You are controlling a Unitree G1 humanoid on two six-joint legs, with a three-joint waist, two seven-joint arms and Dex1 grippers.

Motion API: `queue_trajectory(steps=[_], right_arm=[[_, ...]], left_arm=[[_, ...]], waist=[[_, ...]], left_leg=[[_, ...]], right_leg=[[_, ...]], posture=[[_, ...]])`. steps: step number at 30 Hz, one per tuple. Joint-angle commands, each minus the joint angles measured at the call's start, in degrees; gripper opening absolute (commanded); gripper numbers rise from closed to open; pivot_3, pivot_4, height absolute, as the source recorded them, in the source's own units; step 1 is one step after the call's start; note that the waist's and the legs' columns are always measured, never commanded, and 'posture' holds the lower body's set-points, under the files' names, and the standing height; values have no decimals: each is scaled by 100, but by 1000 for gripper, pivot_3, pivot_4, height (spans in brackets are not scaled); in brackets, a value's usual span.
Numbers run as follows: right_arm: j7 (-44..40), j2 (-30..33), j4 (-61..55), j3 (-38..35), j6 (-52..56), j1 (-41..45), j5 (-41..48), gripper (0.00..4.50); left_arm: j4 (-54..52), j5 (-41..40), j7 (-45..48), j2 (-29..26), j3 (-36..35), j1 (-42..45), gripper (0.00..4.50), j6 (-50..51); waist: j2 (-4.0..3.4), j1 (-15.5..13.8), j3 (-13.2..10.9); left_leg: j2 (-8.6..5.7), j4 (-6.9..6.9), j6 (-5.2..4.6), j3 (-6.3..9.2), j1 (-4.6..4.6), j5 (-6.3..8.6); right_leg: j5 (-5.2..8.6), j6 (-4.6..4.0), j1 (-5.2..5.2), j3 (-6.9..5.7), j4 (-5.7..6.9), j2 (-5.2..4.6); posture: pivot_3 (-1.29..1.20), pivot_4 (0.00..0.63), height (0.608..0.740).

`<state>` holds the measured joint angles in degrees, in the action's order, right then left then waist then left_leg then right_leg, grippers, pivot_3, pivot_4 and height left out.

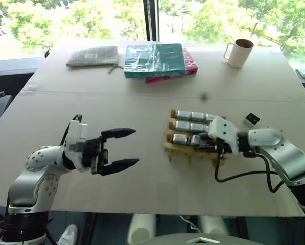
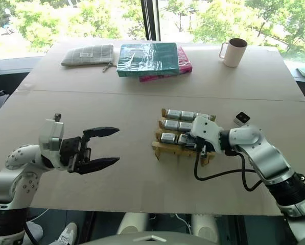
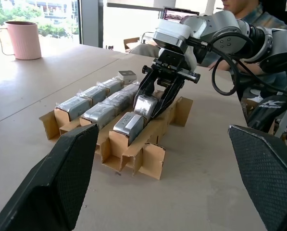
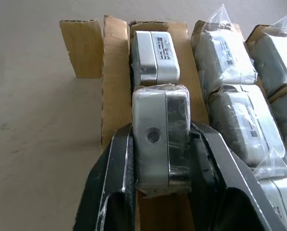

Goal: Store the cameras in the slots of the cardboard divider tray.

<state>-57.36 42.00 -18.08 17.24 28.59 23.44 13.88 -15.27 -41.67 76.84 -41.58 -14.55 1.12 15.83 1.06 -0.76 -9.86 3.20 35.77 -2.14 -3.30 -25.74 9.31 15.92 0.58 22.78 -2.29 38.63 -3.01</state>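
Right tool grips a wrapped camera over the near row of the cardboard divider tray on the counter. Released tilted, it could catch a slat and jam. Left tool hangs open, well apart.

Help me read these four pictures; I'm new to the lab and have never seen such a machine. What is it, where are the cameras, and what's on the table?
It is a two-armed humanoid robot. Two pictures come from its head, looking down over its arms; the other two come from its wrists.

On the table lies a cardboard divider tray holding wrapped silver-grey cameras. Farther back are a pouch, a teal book on a pink book, and a mug.

The right gripper holds one camera over the tray's near row. The left gripper is open, holding nothing. One small white block lies beyond the right arm.
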Motion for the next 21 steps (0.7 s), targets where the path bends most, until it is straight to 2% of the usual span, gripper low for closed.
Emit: queue_trajectory(steps=[1, 5, 10, 13, 16, 21], right_arm=[[-170, 0, 60, 74, -106, 114, -91, 2645], [256, -181, -518, -662, -7, 73, 280, 4446], [866, -180, -1585, -2096, 1288, -281, 1504, 4446], [1278, -90, -1668, -2888, 1738, -657, 1733, 4446], [1790, -19, -1143, -3020, 1692, -821, 1255, 4446], [1893, 5, 807, -2672, 600, -688, 449, 4446]], left_arm=[[-100, -3, 48, -88, -2, 72, 4500, -67], [-126, -11, 33, -85, -10, 96, 4500, -55], [-179, -38, -46, -41, 13, 98, 4500, -43], [-195, -47, -84, 3, 92, 124, 4500, -32], [-177, -46, -109, 46, 190, 183, 4500, -29], [-89, -23, -87, 48, 310, 346, 4500, -27]], waist=[[0, -2, 0], [0, 3, -2], [-4, -11, -10], [0, -19, -7], [-1, 6, -7], [-1, 13, -7]], left_leg=[[0, 0, 0, -1, 0, 0], [1, -2, 0, -2, 0, 0], [1, -3, 0, -1, -6, 0], [0, -7, 3, 3, -5, 1], [-1, -7, 2, -1, -4, 1], [0, -7, -1, -10, 3, 0]], right_leg=[[0, 0, 0, 1, 0, 0], [0, 1, 1, 2, -1, 2], [-12, 21, 2, 0, -1, 1], [-8, 14, -1, -3, -9, -2], [-2, 2, 0, 3, -10, -5], [-1, 1, 0, 7, -7, 2]], posture=[[0, 150, 740], [0, 150, 740], [0, 150, 740], [0, 150, 740], [0, 150, 740], [0, 150, 740]])
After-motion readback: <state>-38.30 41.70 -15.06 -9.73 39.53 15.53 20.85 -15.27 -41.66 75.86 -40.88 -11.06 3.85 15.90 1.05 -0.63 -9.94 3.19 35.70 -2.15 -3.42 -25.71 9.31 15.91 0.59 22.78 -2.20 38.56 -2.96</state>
